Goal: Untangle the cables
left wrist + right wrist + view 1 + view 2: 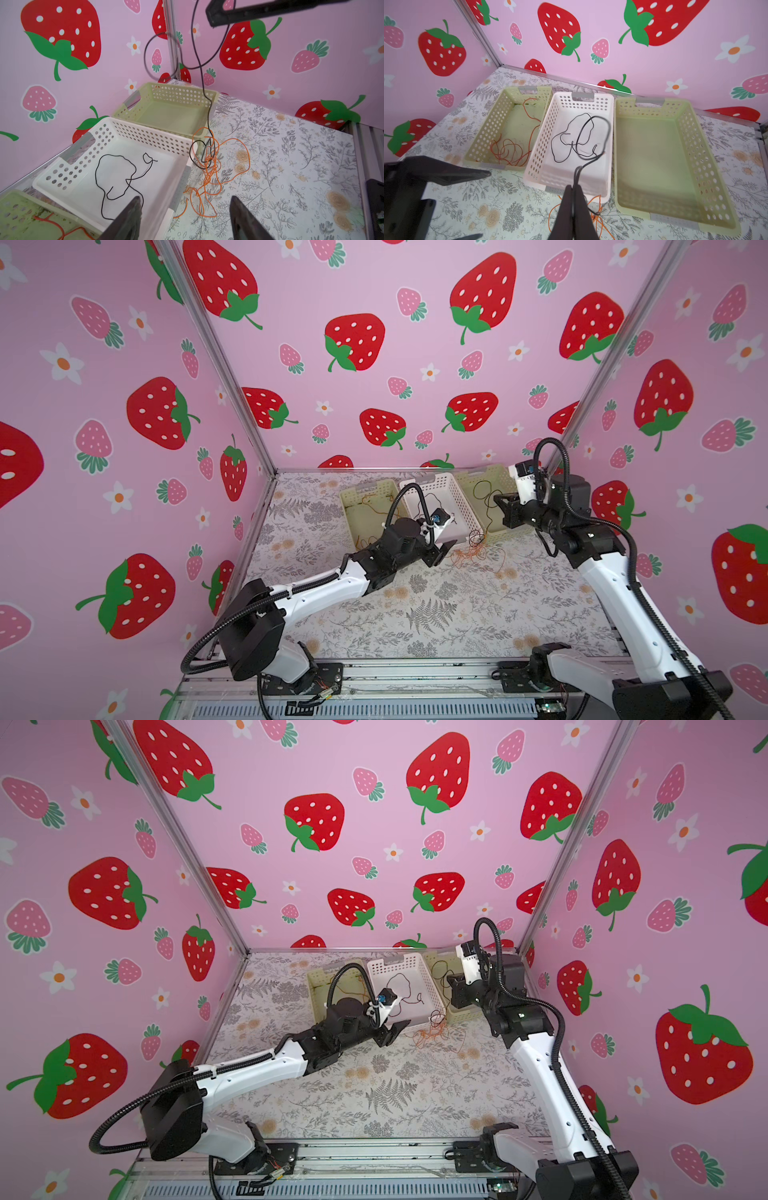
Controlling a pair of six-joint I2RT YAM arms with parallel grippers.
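- Closest to the lens, my left gripper [185,200] hangs well above the table [291,145], jaws apart and nothing between them.
- Far left, the left green basket [483,133] holds the brownish-orange cable [508,153], loose on its floor.
- Next along, the white basket [544,135] holds one black cable [113,155], lying flat in open loops.
- Just off that basket's near right corner, the orange cable [207,168] lies bunched on the table with a second black cable [202,83] looped through it. In both top views this knot sits just right of my left gripper, which is much the nearer arm.
- From the knot the second black cable rises steeply, up and to the right. I judge that any pull to part the two must run along that line.
- The right green basket [648,155] holds nothing.
- Far right, my right gripper [574,188] is raised and pinched tight on that strand's upper part.
- Hard to make out: how the black loops thread through the orange, and where the held strand ends. In the right wrist view it hangs blurred across the white basket, and in both top views every cable is a hairline.
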